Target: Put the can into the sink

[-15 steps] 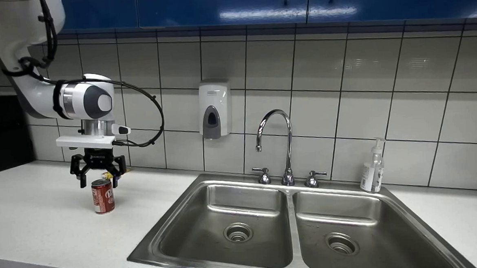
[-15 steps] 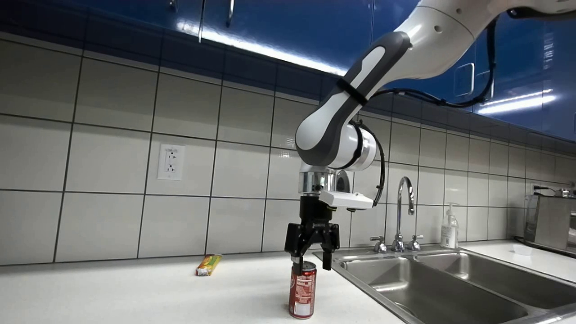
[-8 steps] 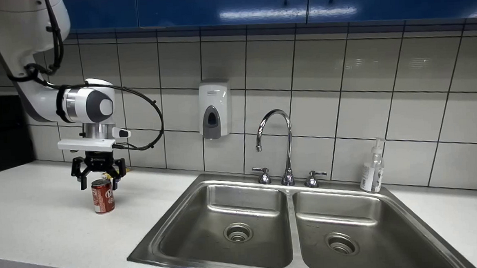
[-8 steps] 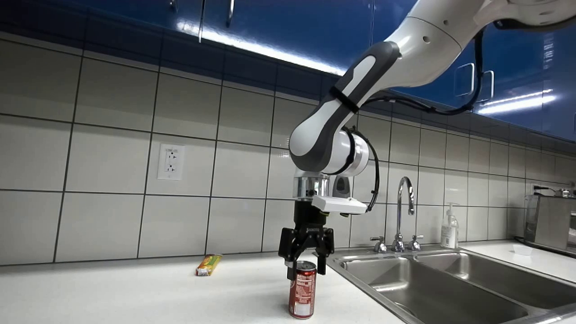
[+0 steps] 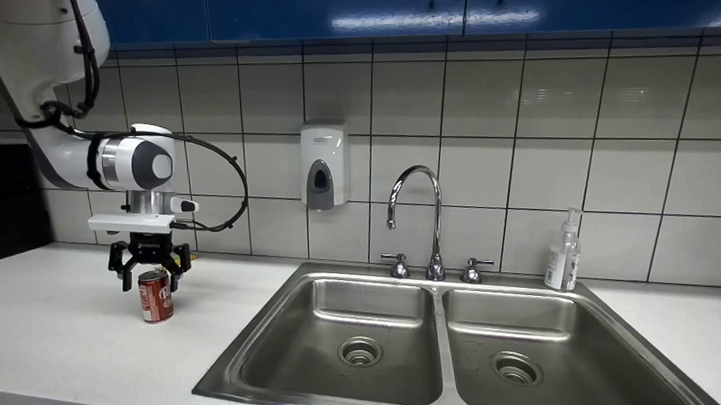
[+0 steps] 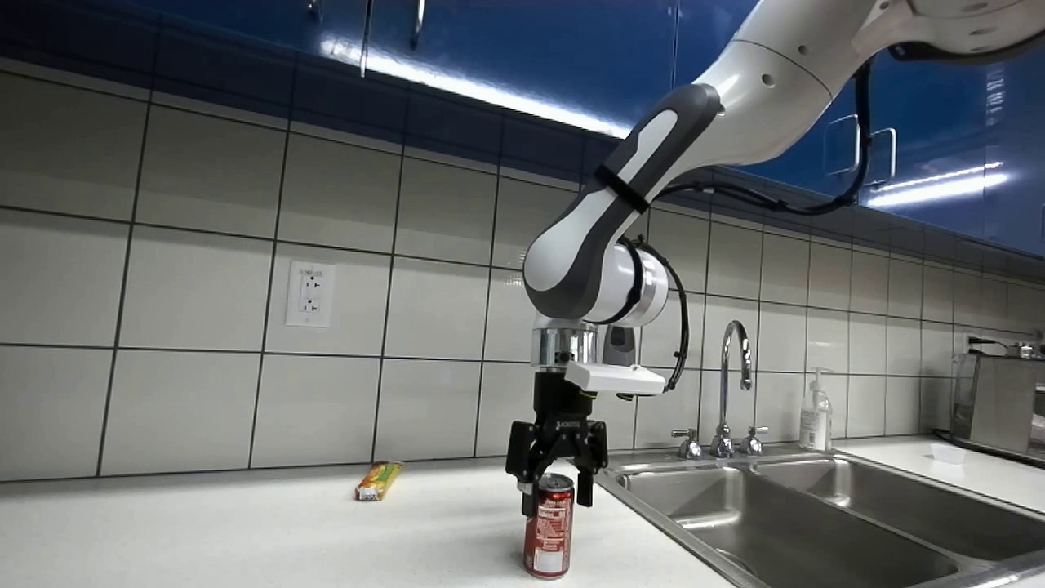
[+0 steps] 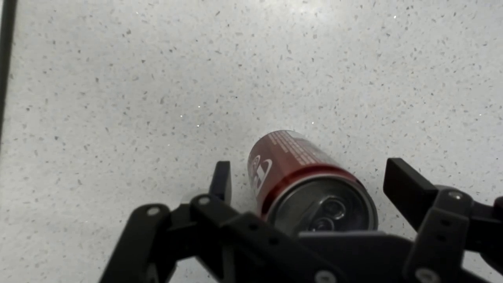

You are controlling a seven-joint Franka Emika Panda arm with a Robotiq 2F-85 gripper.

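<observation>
Red can stands upright beneath gripper, top between its spread jaws, visible gap each side in wrist view, bench under both, sink off to picture-right of the gripper in both exterior views.

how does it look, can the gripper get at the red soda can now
Probably yes. The red soda can stands upright on the countertop; in the wrist view the open gripper appears to straddle its top with a gap on each side, and nothing visible blocks the way.
</observation>
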